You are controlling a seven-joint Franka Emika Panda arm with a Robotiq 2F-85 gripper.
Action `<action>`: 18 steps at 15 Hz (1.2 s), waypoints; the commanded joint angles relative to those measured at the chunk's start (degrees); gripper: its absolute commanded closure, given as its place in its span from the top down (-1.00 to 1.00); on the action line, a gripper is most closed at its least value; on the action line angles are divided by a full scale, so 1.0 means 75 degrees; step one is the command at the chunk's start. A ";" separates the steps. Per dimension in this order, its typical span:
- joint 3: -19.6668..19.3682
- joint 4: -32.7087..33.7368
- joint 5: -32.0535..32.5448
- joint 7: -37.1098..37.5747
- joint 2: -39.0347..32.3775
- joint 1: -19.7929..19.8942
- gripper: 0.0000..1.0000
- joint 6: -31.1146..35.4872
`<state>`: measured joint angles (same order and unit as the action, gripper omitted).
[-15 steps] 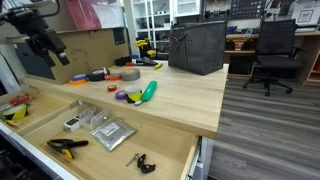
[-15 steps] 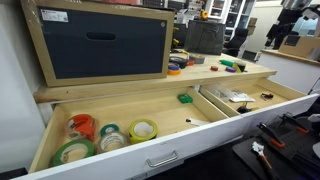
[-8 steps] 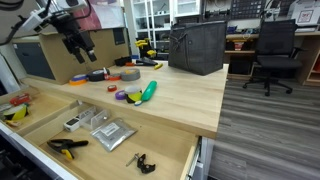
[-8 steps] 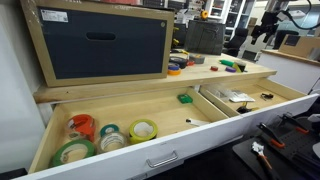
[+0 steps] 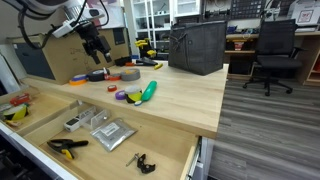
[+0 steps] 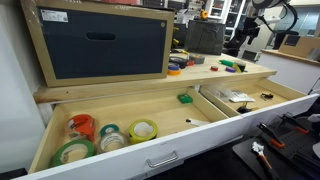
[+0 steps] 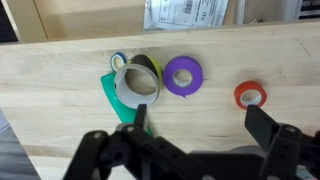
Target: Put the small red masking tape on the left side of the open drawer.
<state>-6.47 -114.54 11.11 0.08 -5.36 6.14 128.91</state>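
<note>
1. Gripper [image 7: 198, 118] fingers are seen spread wide in the wrist view, with nothing pinched; only bare workbench top [image 7: 60, 110] shows in the gap.
2. The small red masking tape [image 7: 250, 95] is found lying flat on that top, at 3 o'clock from a purple roll [image 7: 183, 75] and apart from it, just at 12 o'clock from one fingertip.
3. A black-and-yellow roll [image 7: 135, 82] is seen at 9 o'clock from the purple roll, over a green tool [image 7: 118, 102].
4. In an exterior view the gripper [image 5: 97, 50] is held above the cluster of rolls, and the small red masking tape [image 5: 112, 86] is seen at 5 o'clock from it, outside the open drawer [image 5: 160, 140].
5. In an exterior view the open drawer [image 6: 200, 140] is shown below the bench, and green [image 6: 72, 152] and yellow [image 6: 143, 130] rolls are seen in its 9 o'clock compartment.
</note>
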 commanded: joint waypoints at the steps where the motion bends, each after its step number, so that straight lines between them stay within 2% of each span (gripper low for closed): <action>1: 0.0074 0.0848 -0.0263 0.0195 -0.0547 -0.0084 1.00 -0.0472; 8: 0.0228 0.1506 -0.0665 0.0001 -0.1146 -0.0174 1.00 -0.0852; 9: 0.0264 0.1555 -0.0689 -0.0132 -0.1147 -0.0171 1.00 -0.0954; 10: 0.0359 0.1518 -0.0956 -0.0809 -0.1019 -0.0060 1.00 -0.1000; 11: 0.0234 0.1263 -0.0615 -0.0173 -0.1056 -0.0164 1.00 -0.0620; 13: 0.0281 0.1354 -0.0794 -0.0528 -0.1052 -0.0152 1.00 -0.0695; 18: 0.0288 0.1405 -0.0791 -0.0604 -0.1142 -0.0144 1.00 -0.0725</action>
<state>-4.31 -104.24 5.12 -4.42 -13.24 5.16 123.64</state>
